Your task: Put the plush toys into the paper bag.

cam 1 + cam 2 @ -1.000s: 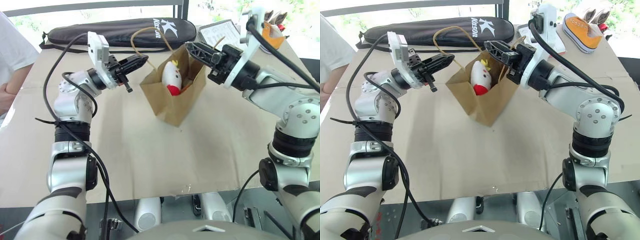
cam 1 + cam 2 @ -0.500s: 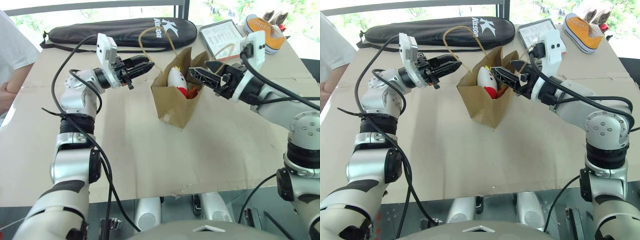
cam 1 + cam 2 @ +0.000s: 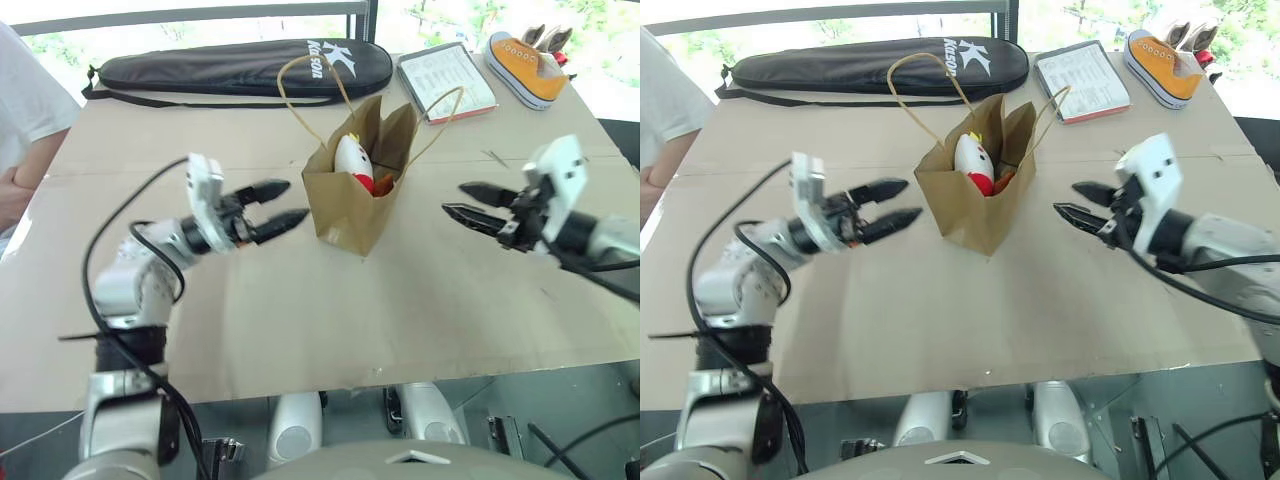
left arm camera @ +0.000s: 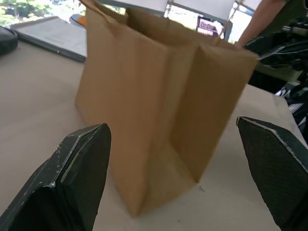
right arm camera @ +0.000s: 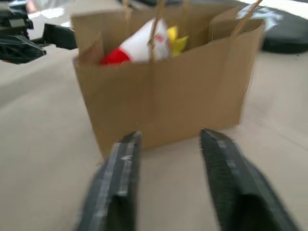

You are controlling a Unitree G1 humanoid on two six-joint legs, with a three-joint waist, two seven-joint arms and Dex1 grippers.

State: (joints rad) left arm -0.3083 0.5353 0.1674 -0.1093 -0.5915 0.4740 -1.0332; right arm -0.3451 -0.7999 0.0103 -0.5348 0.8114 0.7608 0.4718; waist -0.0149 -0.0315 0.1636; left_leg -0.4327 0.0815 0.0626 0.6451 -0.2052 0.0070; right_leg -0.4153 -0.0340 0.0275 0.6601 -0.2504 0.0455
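With the paper bag point(image 3: 362, 195) standing upright on the desk point(image 3: 300, 310) and the white rocket-like plush toy point(image 3: 352, 160) poking out of its open top, red tip down and yellow end up, the packing step looks finished or close to it; something orange-red sits beside it in the bag, but I cannot tell whether that is the round brown toy. The left end effector point(image 3: 274, 207) hangs just left of the bag with its two black fingers spread wide and nothing between them. The right end effector point(image 3: 462, 200) sits off to the bag's right, apart from it, its fingers parted a little and empty. A moment ago both were up at the bag's mouth by the loop handles, the left one pinched shut; since then both arms have dropped and drawn back, the left has let go, and the bag has settled square on the desk. The next move, I'd judge, is to grasp the bag at its sides with both end effectors. A black racket case point(image 3: 240, 65), a booklet point(image 3: 445, 80) and an orange sneaker point(image 3: 528, 65) lie at the far edge
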